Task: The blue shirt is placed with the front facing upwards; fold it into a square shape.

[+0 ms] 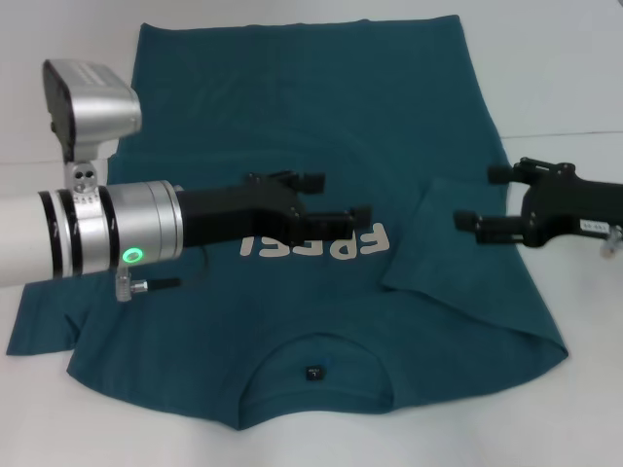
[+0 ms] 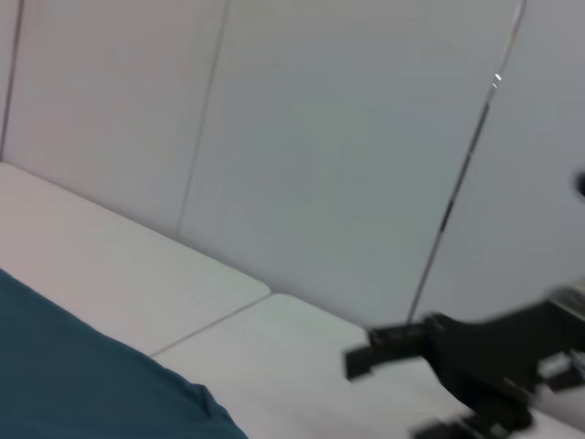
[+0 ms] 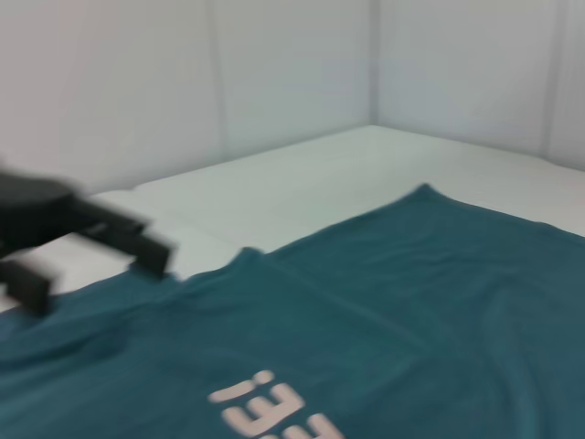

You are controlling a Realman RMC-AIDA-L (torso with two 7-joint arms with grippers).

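The blue shirt (image 1: 321,107) lies flat on the white table, front up, its neckline and dark tag (image 1: 313,372) nearest me. The cream letters (image 1: 321,241) read upside down. The sleeve on the right side (image 1: 448,243) is folded inward over the body; the sleeve on the left side (image 1: 39,326) lies spread out. My left gripper (image 1: 336,197) hovers open and empty over the chest. My right gripper (image 1: 475,197) hovers open and empty over the folded sleeve. The shirt also shows in the left wrist view (image 2: 73,366) and the right wrist view (image 3: 384,311).
The white table (image 1: 565,78) extends around the shirt, with white walls behind. The left wrist view shows my right gripper (image 2: 457,366) farther off. The right wrist view shows my left gripper (image 3: 55,229) farther off.
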